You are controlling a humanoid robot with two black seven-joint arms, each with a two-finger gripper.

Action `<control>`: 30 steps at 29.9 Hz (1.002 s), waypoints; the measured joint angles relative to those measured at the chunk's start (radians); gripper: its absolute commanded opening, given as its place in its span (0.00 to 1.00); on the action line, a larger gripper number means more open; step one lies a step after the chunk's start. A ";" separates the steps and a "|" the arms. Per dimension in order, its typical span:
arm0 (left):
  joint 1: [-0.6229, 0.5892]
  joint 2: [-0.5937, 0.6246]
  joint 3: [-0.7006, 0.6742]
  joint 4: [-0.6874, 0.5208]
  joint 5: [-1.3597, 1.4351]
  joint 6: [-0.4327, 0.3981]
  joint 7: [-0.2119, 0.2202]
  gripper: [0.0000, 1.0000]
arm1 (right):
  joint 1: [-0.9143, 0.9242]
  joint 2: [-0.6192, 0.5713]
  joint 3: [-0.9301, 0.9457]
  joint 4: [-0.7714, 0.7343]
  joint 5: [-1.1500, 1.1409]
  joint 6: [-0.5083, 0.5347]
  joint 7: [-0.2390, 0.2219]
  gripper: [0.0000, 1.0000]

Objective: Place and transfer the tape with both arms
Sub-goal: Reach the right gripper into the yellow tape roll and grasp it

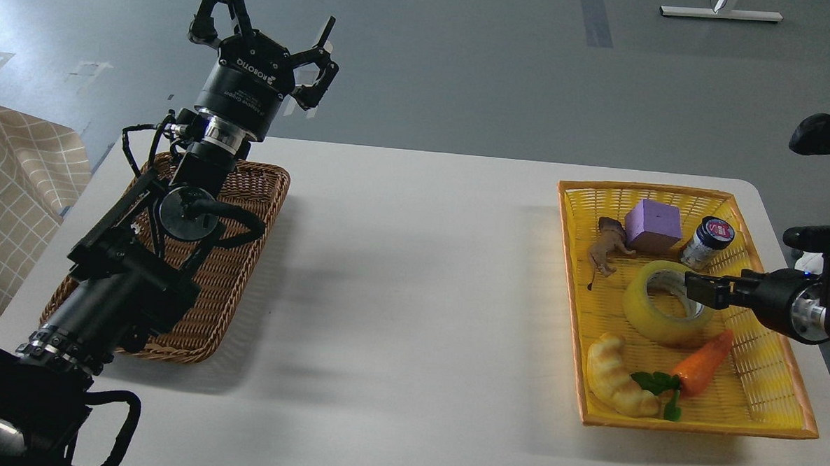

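The tape (648,314), a wide translucent yellow roll with a grey-white core, lies flat in the yellow basket (569,268) on the right of the table. My right gripper (701,287) comes in from the right edge. Its dark tip reaches over the right side of the roll, and I cannot tell whether it touches it. Its fingers cannot be told apart. My left gripper (266,27) is raised above the far end of the brown wicker basket (251,205) on the left, with its fingers spread open and empty.
The yellow basket also holds a purple block (652,224), a small jar (709,242), a brown animal toy (607,250), a toy carrot (704,358) and a pale croissant toy (615,376). A checked cloth (10,194) lies at the left edge.
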 measured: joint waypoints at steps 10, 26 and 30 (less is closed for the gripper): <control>0.000 0.000 -0.001 0.000 0.000 0.000 0.000 0.98 | 0.003 0.038 -0.006 -0.069 -0.007 0.000 0.000 0.73; 0.001 -0.001 -0.001 0.000 0.000 0.000 0.000 0.98 | 0.031 0.071 -0.071 -0.114 -0.003 0.000 0.003 0.00; 0.001 -0.001 -0.001 0.000 0.000 0.000 -0.001 0.98 | 0.049 0.071 -0.091 -0.117 -0.003 0.000 0.004 0.00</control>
